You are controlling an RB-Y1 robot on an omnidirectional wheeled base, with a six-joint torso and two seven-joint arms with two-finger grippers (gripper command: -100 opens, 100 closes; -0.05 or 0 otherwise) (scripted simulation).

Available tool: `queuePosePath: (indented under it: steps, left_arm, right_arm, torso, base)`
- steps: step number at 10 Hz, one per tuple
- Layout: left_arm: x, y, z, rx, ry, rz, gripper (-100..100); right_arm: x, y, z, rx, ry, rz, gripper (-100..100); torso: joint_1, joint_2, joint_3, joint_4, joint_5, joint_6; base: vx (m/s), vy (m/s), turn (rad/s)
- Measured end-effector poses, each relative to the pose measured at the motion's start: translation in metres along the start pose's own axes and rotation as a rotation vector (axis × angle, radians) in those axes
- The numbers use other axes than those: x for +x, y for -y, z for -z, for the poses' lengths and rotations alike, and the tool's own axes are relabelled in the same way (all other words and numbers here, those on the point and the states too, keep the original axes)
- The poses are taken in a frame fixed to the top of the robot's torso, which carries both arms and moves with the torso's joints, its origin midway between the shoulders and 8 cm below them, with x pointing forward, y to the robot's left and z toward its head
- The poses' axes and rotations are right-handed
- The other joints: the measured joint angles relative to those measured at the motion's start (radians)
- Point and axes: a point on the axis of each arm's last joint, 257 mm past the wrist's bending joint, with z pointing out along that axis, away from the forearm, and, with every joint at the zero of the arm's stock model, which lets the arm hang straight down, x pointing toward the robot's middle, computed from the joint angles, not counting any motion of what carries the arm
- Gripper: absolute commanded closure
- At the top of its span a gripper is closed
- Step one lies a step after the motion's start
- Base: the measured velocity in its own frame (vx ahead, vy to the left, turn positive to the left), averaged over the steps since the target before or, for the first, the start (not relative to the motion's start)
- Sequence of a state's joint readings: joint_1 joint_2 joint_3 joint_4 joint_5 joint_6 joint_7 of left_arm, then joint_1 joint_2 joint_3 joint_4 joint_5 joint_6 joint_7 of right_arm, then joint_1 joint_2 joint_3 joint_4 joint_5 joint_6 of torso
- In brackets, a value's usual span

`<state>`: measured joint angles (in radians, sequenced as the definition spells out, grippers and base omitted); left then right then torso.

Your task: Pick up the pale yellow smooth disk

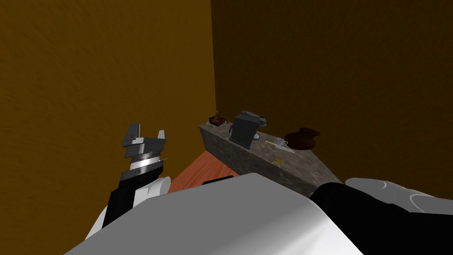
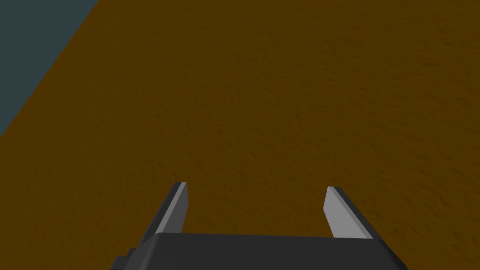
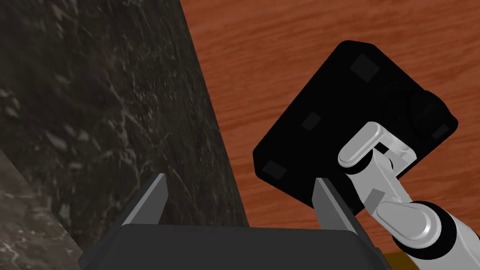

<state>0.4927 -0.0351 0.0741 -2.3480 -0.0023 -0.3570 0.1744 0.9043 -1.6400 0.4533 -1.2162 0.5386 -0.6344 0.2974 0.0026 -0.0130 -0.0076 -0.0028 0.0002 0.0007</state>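
Left jaws apart, raised; right jaws apart, low beside counter [image 3: 103,93] side. Disk [image 1: 278,160] lies on counter top near front edge. Risk: we clip that edge coming up; thin disk skids.

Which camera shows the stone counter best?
The head view: the stone counter shows there from above, with the coffee machine and brown pot on top. The right wrist view catches just its dark side up close, beside the wooden floor. The left wrist view faces a brown wall.
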Motion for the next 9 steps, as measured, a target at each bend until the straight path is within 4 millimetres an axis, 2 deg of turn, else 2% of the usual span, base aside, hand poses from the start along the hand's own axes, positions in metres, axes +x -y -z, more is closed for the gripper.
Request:
queuePosePath:
  steps: [2, 4, 5, 6, 7, 9]
  left_arm:
    - [0.0, 0.0, 0.0, 0.0, 0.0, 0.0, 0]
    - [0.0, 0.0, 0.0, 0.0, 0.0, 0.0, 0]
    - [0.0, 0.0, 0.0, 0.0, 0.0, 0.0, 0]
    - [0.0, 0.0, 0.0, 0.0, 0.0, 0.0, 0]
    - [0.0, 0.0, 0.0, 0.0, 0.0, 0.0, 0]
    - [0.0, 0.0, 0.0, 0.0, 0.0, 0.0, 0]
  right_arm:
    - [0.015, 0.023, 0.018, 0.043, -0.046, 0.027, -100]
    - [0.018, 0.035, 0.028, 0.058, -0.057, 0.035, -100]
    - [0.019, 0.037, 0.028, 0.061, -0.056, 0.035, -100]
    - [0.019, 0.037, 0.028, 0.06, -0.055, 0.036, 0]
    - [0.019, 0.038, 0.028, 0.06, -0.055, 0.036, -100]
    - [0.027, 0.029, 0.018, 0.06, -0.051, 0.024, -100]
  torso:
    - [-0.002, -0.01, -0.006, -0.002, 0.0, -0.001]
    - [-0.002, -0.005, -0.003, -0.001, -0.001, -0.001]
    - [0.0, -0.004, -0.002, -0.001, 0.0, 0.0]
    - [0.002, 0.003, 0.002, 0.001, 0.0, 0.001]
    - [0.002, 0.009, 0.005, 0.002, 0.0, 0.001]
    - [0.0, 0.013, 0.008, 0.003, 0.0, 0.001]
  base:
    - [0.292, -0.039, 0.205]
    - [0.244, -0.025, 0.219]
    - [0.096, 0.001, 0.044]
    - [0.021, -0.002, -0.002]
    - [0.014, -0.014, 0.067]
    - [0.01, -0.034, 0.071]
